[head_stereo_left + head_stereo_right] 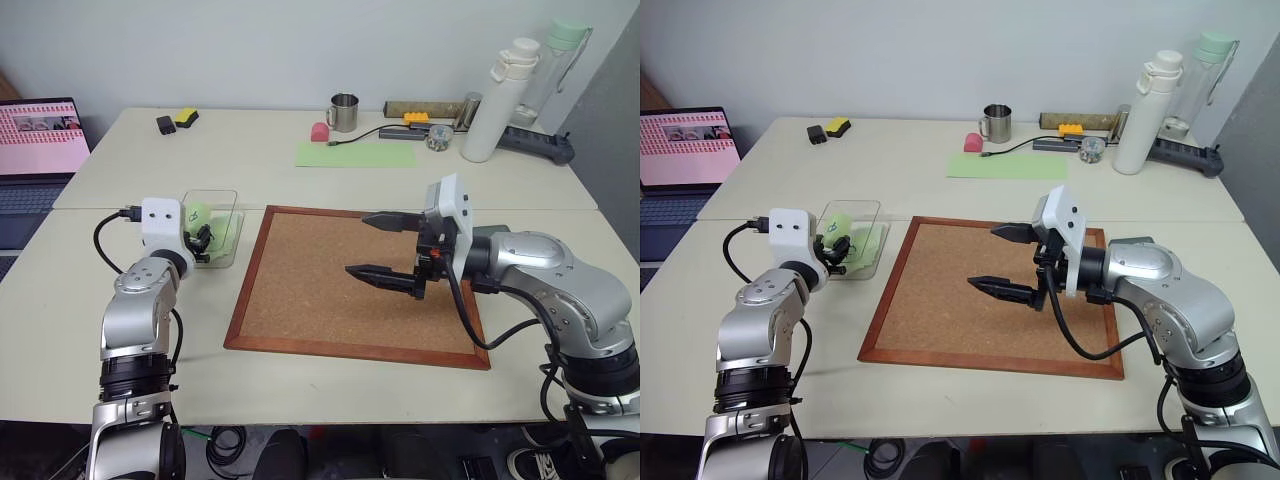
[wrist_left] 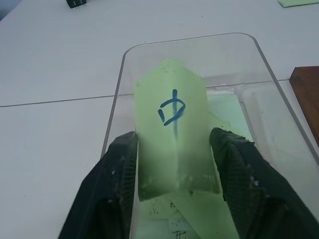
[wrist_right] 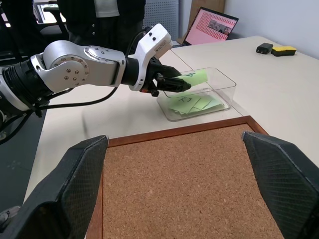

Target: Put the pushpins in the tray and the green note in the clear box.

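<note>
The green note [image 2: 172, 129], light green with a dark blue handwritten mark, stands bent between the fingers of my left gripper [image 2: 174, 135]. That gripper is opening at the note's two side edges to let it go just above the clear box [image 1: 236, 215]. More light-green notes [image 3: 192, 103] lie flat on the box floor. My right gripper [image 1: 357, 245] hovers open over the corkboard, pointing left, with nothing between its fingers. The pushpins are out of view, and the tray shows only in part behind my right arm.
The wood-framed corkboard [image 1: 330, 300] lies in the middle of the table. At the back are a long pale-green sheet [image 1: 355, 153], a metal cup [image 1: 343, 112], two tall bottles [image 1: 500, 100] and a power strip [image 1: 540, 143]. A laptop [image 1: 40, 140] stands at the far left.
</note>
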Robot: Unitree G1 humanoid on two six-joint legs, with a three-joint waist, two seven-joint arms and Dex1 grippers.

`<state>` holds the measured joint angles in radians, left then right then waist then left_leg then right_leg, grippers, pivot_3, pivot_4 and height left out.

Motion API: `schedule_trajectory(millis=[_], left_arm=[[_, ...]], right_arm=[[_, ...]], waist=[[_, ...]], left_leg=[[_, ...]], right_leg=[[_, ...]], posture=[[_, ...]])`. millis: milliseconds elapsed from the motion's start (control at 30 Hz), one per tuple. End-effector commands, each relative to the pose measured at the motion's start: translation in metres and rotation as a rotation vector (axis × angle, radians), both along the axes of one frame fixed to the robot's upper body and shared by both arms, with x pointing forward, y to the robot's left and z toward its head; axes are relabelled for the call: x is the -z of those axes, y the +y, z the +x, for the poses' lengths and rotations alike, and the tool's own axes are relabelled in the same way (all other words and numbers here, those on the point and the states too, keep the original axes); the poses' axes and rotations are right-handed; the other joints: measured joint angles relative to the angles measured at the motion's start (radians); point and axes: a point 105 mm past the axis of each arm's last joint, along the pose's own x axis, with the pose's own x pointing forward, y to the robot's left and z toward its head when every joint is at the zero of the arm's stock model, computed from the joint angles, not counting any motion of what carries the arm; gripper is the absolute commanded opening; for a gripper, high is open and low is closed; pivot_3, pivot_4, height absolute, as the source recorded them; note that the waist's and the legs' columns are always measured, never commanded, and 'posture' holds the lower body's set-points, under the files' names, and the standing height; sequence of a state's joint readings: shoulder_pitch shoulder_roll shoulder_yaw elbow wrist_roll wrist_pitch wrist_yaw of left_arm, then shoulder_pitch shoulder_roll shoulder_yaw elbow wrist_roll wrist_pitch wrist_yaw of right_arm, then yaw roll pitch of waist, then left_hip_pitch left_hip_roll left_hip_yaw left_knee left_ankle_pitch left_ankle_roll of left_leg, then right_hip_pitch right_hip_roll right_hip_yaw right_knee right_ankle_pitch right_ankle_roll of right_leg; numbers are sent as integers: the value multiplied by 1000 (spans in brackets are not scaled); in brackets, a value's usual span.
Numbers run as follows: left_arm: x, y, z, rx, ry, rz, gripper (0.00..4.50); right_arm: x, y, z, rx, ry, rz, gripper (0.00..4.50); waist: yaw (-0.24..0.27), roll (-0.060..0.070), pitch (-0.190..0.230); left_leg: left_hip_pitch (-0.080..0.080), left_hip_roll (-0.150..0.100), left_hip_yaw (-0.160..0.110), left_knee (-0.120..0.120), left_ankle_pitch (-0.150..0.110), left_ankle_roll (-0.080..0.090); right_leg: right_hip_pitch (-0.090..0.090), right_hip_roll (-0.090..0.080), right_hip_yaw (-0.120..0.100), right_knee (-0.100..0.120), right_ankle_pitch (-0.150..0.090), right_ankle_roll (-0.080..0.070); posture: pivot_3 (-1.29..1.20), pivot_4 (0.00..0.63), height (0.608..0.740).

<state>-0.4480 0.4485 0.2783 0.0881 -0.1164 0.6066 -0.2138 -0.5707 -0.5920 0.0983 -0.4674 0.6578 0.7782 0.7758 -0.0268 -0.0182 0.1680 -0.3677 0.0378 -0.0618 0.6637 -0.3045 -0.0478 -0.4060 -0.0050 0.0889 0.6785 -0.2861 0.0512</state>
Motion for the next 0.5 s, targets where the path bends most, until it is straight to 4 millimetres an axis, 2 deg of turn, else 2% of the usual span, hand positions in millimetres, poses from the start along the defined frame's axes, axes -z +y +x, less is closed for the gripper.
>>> schedule_trajectory(millis=[33, 233, 400, 500], left_arm=[[-26, -4, 3, 27, -68, 32, 3217], [-40, -10, 4, 68, -98, 44, 4468], [-48, -13, 3, 111, -99, 58, 4468], [-49, -24, 1, 234, -69, 69, 4468]], right_arm=[[-14, -3, -2, 7, -59, 22, 4500], [-14, -4, 2, 17, -61, 26, 4500], [-12, -7, 5, 28, -57, 25, 4500], [-7, -16, 10, 58, -50, 16, 4500]], waist=[[0, 0, 0], [-1, 0, 0], [-1, 0, 0], [-2, 0, 0]], left_leg=[[0, 0, 0, 0, 0, 0], [0, 0, 0, 0, 0, 0], [0, 0, 0, 0, 0, 0], [0, 0, 0, 0, 0, 0]], right_leg=[[0, 0, 0, 0, 0, 0], [0, 0, 0, 0, 0, 0], [0, 0, 0, 0, 0, 0], [0, 0, 0, 0, 0, 0]], posture=[[0, 150, 740], [0, 150, 740], [0, 150, 740], [0, 150, 740]])
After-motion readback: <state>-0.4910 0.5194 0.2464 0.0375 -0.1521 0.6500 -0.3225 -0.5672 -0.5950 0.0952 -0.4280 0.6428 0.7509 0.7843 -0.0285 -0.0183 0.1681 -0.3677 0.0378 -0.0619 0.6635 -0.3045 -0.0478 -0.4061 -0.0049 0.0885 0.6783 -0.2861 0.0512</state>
